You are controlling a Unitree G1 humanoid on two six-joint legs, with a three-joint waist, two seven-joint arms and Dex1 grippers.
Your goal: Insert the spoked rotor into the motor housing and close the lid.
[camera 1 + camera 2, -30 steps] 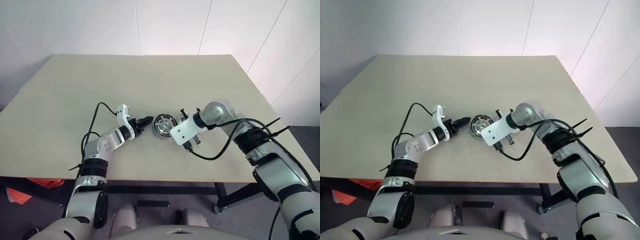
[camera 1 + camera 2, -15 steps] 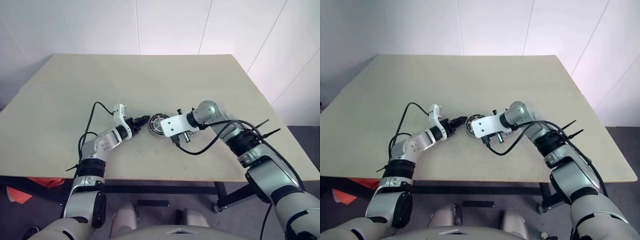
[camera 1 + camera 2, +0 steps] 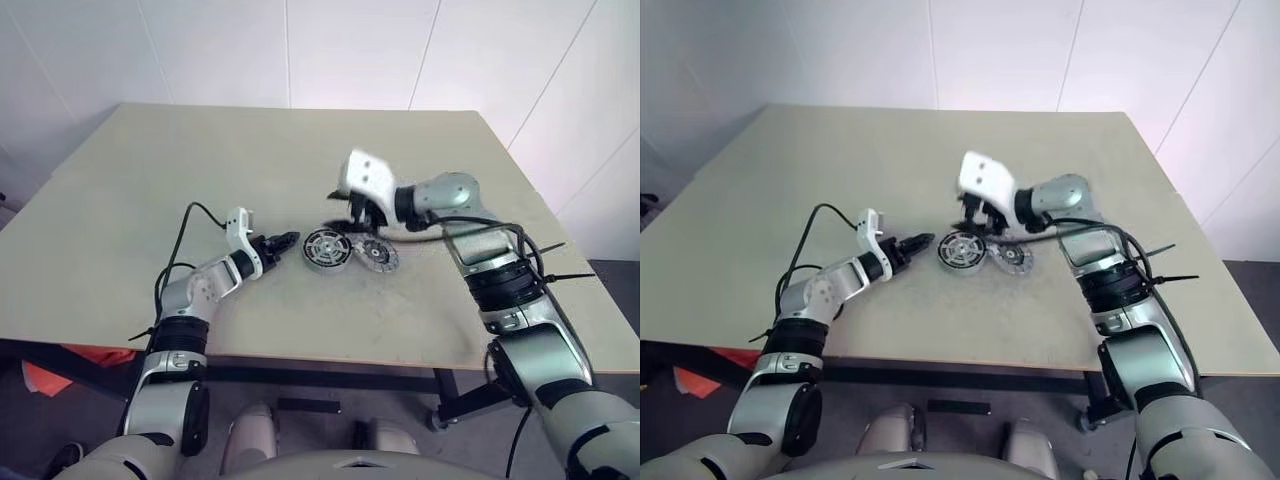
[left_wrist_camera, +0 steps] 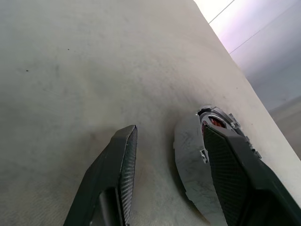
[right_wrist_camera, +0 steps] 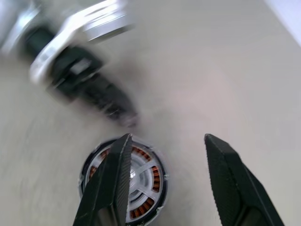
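- motor housing (image 3: 328,248): grey, copper-brown windings around a silver centre
- lid (image 3: 379,254): silvery-grey with dark cut-outs
- bench (image 3: 200,160): pale beige
- gripper fingers (image 4: 117,174): black

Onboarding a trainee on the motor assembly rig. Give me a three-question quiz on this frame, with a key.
1. True or false: the lid is seated on the motor housing.
2. The right gripper is: A) shut on the lid, B) open and empty above the housing, C) shut on the housing.
3. Which gripper sits low beside the housing, on the side away from the lid?

Key: 1 false, the lid lies beside the housing. 2 B. 3 the left gripper.
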